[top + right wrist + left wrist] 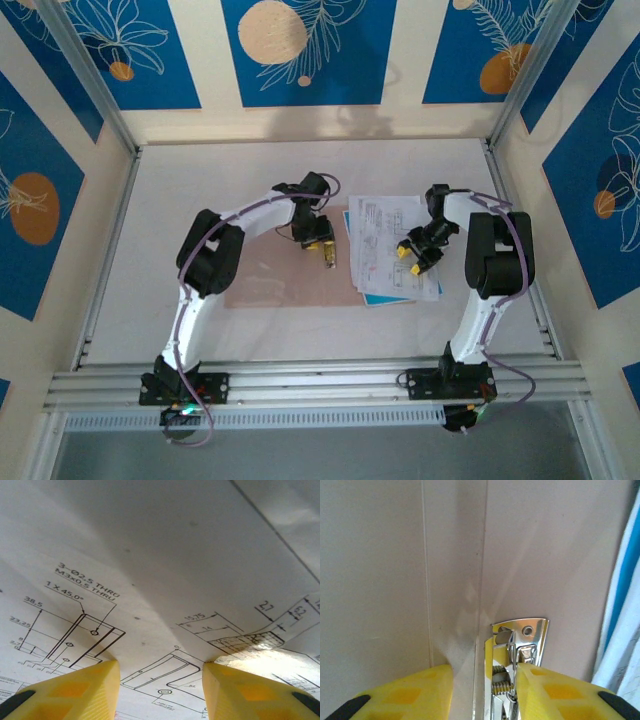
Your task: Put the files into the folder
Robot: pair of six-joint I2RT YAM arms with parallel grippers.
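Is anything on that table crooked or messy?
Yes. The files are fanned rather than squared. Sheet corners stick out at different angles, and a blue edge peeks out on the side nearest the arm bases. Between the fingers of the right gripper, the top sheet seems to buckle into a ridge.

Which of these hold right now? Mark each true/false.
1. The files lie right of the folder in the top view. True.
2. The right fingers are down on the folder. False: they are on the files.
3. A metal clip sits by the left fingers. True.
4. The left fingers are shut. False: they stand apart.
5. The files are blank. False: they are printed with dimensioned drawings.
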